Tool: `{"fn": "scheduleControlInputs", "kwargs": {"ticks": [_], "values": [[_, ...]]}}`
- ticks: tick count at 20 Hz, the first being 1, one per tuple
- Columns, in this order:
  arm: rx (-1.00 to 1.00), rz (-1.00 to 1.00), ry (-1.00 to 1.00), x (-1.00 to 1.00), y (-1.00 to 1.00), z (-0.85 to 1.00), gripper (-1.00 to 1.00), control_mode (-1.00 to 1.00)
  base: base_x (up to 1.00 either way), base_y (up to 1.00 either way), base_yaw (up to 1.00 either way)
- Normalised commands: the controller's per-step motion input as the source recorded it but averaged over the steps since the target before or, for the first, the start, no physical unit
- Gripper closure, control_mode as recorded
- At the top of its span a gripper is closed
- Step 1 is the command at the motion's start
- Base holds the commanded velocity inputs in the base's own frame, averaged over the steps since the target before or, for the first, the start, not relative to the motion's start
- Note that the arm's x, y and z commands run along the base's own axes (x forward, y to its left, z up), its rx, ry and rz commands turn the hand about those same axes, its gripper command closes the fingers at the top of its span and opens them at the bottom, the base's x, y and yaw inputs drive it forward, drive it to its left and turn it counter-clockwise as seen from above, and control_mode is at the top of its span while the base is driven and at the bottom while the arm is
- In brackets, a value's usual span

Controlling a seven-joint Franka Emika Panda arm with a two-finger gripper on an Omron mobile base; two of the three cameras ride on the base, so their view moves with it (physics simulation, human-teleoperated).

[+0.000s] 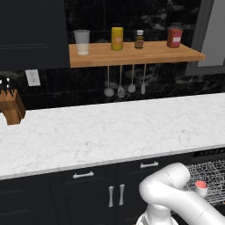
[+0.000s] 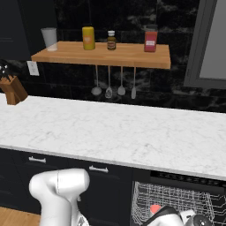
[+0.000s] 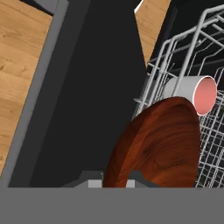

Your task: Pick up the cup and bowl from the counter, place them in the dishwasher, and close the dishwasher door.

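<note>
In the hand view my gripper point(image 3: 114, 181) is shut on the rim of the dark red-brown bowl point(image 3: 157, 144), which stands on edge over the grey wire rack point(image 3: 175, 52). The pale cup point(image 3: 192, 92) stands upright in that rack just beyond the bowl, pink inside facing me. The open dishwasher door point(image 3: 96, 87) spreads dark to the left of the bowl. From the base, the cup point(image 1: 201, 186) point(image 2: 155, 208) sits in the pulled-out rack point(image 1: 213, 173) point(image 2: 176, 198) of the dishwasher point(image 2: 185, 178), below the white marble counter point(image 1: 110, 127) point(image 2: 132, 128).
A wooden shelf point(image 1: 132, 55) carries a clear tumbler point(image 1: 81, 41), a yellow jar point(image 1: 117, 38), a small brown bottle point(image 1: 139, 39) and a red jar point(image 1: 174, 37); utensils point(image 1: 125, 85) hang below. A knife block point(image 1: 12, 105) stands far left. Wooden floor point(image 3: 26, 48) lies beside the door.
</note>
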Motion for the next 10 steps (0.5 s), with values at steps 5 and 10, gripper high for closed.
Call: {"fn": "scheduleControlInputs", "kwargs": {"ticks": [5, 10], "values": [[0.0, 0.11, 0.0, 0.44, -0.06, -0.17, 1.0, -1.0, 0.0, 0.0, 0.0], [0.0, 0.11, 0.0, 0.46, -0.01, -0.44, 1.0, -1.0, 0.0, 0.0, 0.0]]}}
